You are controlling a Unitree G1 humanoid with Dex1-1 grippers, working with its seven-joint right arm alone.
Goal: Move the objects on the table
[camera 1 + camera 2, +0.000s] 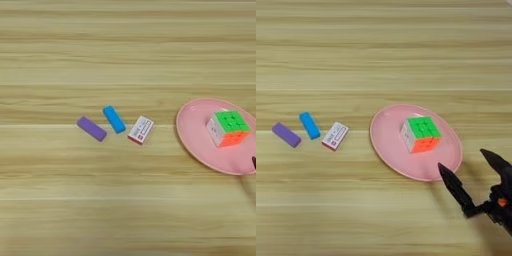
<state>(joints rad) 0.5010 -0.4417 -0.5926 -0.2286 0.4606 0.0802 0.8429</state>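
Observation:
A multicolour puzzle cube (421, 133) with a green top rests on the round pink plate (387, 140) at the right of the table (381, 60). Left of the plate lie a white eraser with a red-edged label (335, 136), a small blue bar (309, 125) and a small purple bar (286, 135) in a loose row. My right gripper (465, 160) hovers just off the plate's near right rim, open, its two black fingers spread wide with nothing between them. In the left eye view only a fingertip shows at the right edge.
Bare wood spreads behind the plate and in front of the three small pieces.

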